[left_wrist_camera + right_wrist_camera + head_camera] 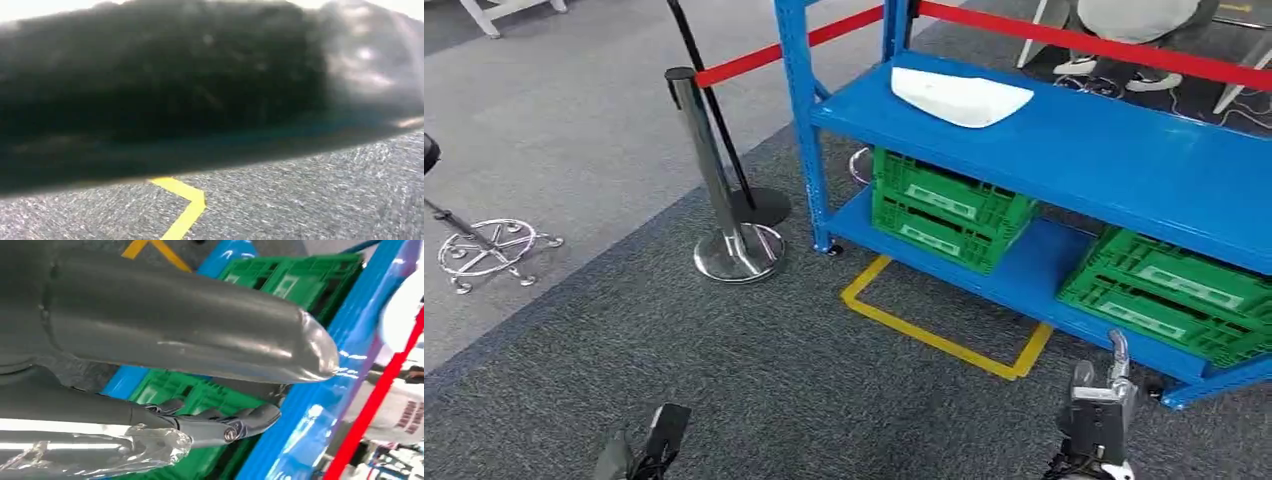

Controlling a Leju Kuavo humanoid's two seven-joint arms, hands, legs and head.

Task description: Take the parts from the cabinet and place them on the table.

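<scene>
The white part [961, 96] lies on the upper blue shelf [1124, 160] of the cabinet, in the upper middle of the head view, its long axis running roughly along the shelf from left to right with the narrower end toward the right. The right hand [1100, 412] sits low at the lower right of the frame, just in front of the bottom shelf edge, so the part is up and to the left of it, well apart; the right wrist view shows its thumb [200, 335] and darker fingers [225, 425] apart and holding nothing, spread over a green crate [200, 390]. The left hand [646, 447] is at the lower left edge of the head view, farther from the part, and whether its fingers are spread or closed cannot be told. Judging by this, the right arm is the likelier one to reach. The part rests near the shelf's back edge with bare blue around it, but the red bar [1084, 42] crosses above and behind, and the blue upright [804, 120] stands just to its left. Two stacks of green crates [944, 205] fill the shelf below.
</scene>
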